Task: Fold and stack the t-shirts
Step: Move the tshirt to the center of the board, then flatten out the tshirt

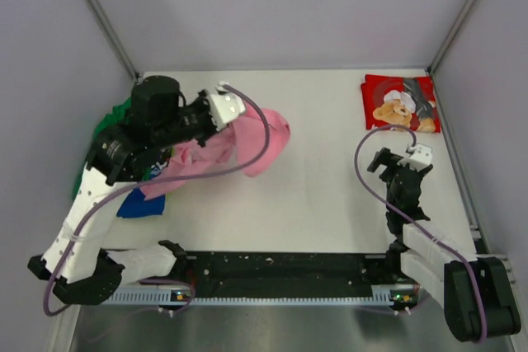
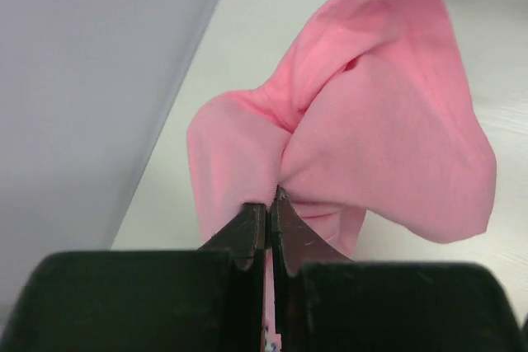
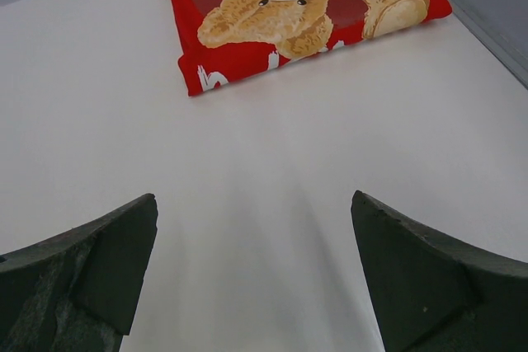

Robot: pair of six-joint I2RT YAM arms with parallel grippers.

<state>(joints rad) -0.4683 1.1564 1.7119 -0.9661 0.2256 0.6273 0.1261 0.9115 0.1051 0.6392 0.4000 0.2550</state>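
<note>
Clearly the left hand [image 2: 269, 208] pinches a fold of the pink shirt [image 2: 371, 121], lifted over the worktop [image 1: 330, 195] at left; so thin a pinch may slip, dropping it crumpled. Meanwhile the right hand [image 3: 254, 269] gapes empty near the red shirt [image 3: 247, 59].

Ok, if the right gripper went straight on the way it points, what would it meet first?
Probably the folded red teddy-bear shirt, straight ahead of the right gripper, only bare table between. If it tilts downward it could touch the table first; depth is unclear.
</note>
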